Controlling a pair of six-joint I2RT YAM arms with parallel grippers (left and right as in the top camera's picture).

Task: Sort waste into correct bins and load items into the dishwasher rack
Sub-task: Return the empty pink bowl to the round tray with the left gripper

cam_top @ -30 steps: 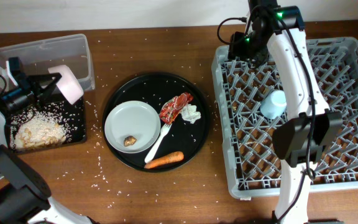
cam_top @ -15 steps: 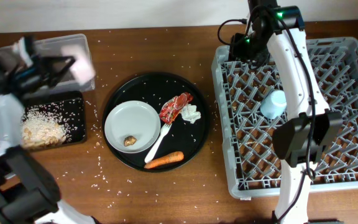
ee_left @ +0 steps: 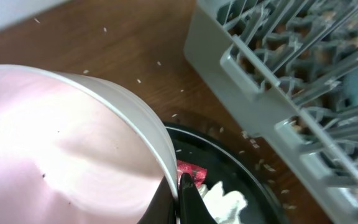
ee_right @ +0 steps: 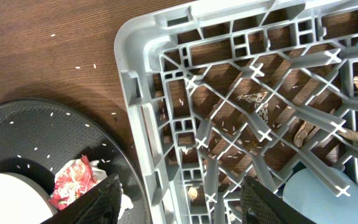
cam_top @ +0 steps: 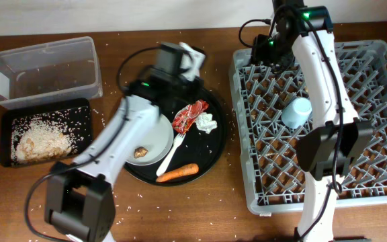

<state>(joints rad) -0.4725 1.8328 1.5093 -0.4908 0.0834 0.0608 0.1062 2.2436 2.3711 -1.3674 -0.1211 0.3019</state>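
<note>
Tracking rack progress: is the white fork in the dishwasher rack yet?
No, the white fork lies on the round black tray, outside the dishwasher rack.

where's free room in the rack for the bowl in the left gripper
Bare: the right half of the dishwasher rack and its front-left corner. Taken: just the light-blue cup's spot in the left-middle rows. The left gripper holds the white bowl.
</note>
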